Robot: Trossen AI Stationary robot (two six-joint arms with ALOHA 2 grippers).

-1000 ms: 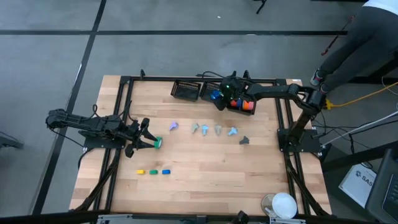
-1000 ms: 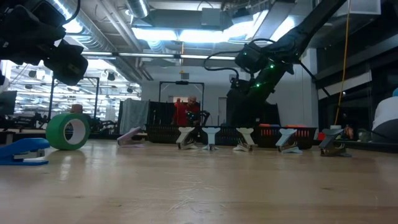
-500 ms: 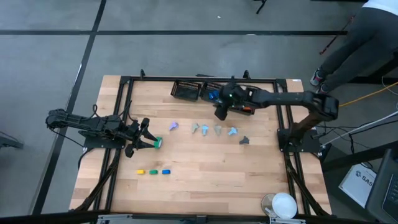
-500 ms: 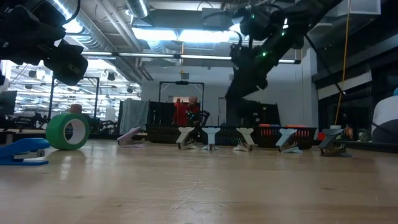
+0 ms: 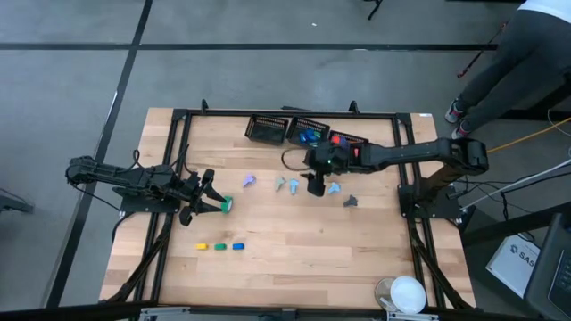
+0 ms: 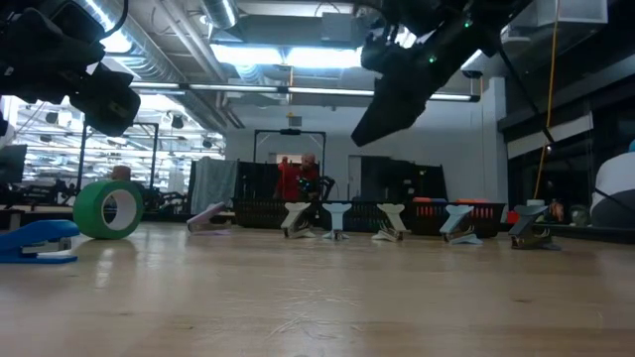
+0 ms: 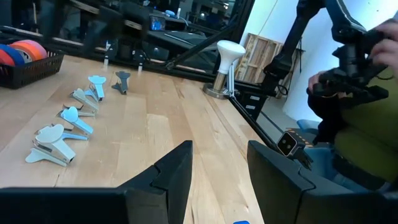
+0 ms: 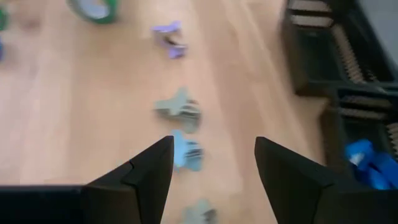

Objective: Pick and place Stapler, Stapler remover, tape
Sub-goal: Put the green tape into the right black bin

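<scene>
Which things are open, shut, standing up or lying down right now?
Left gripper: dark fingers open, empty.
Right gripper: dark fingers open, empty, above the claw-shaped pieces.
Green tape roll: standing on its edge on the wooden table.
Pastel claw-shaped pieces: sitting in a row on the table.

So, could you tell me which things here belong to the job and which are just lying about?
Job: green tape roll, row of staple removers, three small staplers, black baskets, right gripper above the removers.
Lying about: white object at the table's corner, person beyond the table.
</scene>
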